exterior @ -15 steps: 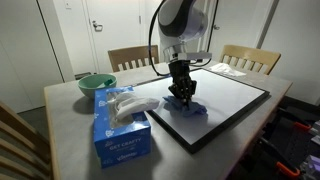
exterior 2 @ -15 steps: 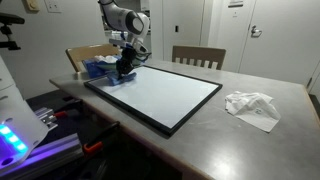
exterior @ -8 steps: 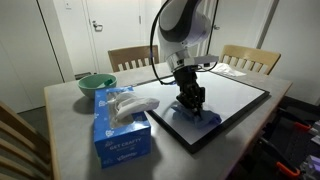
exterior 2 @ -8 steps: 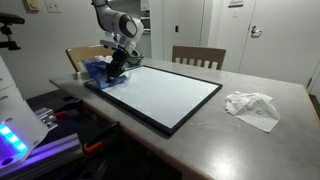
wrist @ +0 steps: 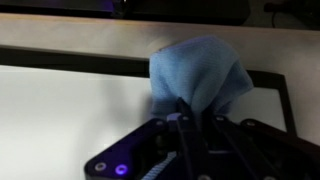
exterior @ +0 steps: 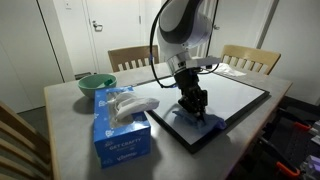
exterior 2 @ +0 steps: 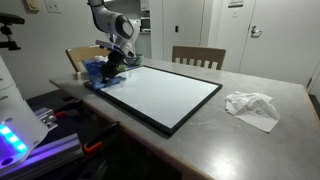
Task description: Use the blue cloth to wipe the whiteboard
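We log the small bunched blue fabric cloth (wrist: 200, 72) pinched in the clenched jaws of the black gripper (exterior: 195, 110). It rests on the large glossy white, black-framed whiteboard (exterior: 238, 93) directly beneath the jaws, close to the frame. Beside the jaws, off the board, stands a light-blue cardboard tissue box (exterior: 120, 135). Beyond it sits a green round bowl (exterior: 96, 84).

Grey table (exterior: 66, 115) with whiteboard (exterior: 228, 94), tissue box (exterior: 121, 142), green bowl (exterior: 95, 85) (crumpled white paper (exterior 2: 252, 105) nearby)
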Motion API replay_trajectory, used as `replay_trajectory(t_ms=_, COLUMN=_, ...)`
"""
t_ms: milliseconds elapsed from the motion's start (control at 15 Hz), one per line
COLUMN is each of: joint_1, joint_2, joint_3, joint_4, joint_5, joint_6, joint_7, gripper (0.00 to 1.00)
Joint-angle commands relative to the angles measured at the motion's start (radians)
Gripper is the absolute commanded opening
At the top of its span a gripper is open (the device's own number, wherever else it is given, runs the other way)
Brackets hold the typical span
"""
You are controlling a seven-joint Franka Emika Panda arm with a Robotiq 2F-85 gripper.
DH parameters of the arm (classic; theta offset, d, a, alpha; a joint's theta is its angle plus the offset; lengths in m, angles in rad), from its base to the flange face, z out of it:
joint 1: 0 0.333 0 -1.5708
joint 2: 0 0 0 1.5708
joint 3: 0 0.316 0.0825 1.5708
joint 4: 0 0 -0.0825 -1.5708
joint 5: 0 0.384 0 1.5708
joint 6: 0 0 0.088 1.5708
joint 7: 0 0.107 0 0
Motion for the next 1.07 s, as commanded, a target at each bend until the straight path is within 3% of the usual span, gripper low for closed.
replay_trajectory(t_ms=0, joint_1=0.030, joint_2=0.045, joint_3=0.015, joint_4=0.007, joint_5=0.021, joint_6=0.043, joint_7=-0.034, gripper=0.03)
replay_trajectory(t_ms=1000, joint_1=0.045, joint_2=0.099, joint_3=-0.007, joint_4=0.118, joint_5=-0.017, joint_6=-0.022, joint_7=-0.060, gripper=0.03)
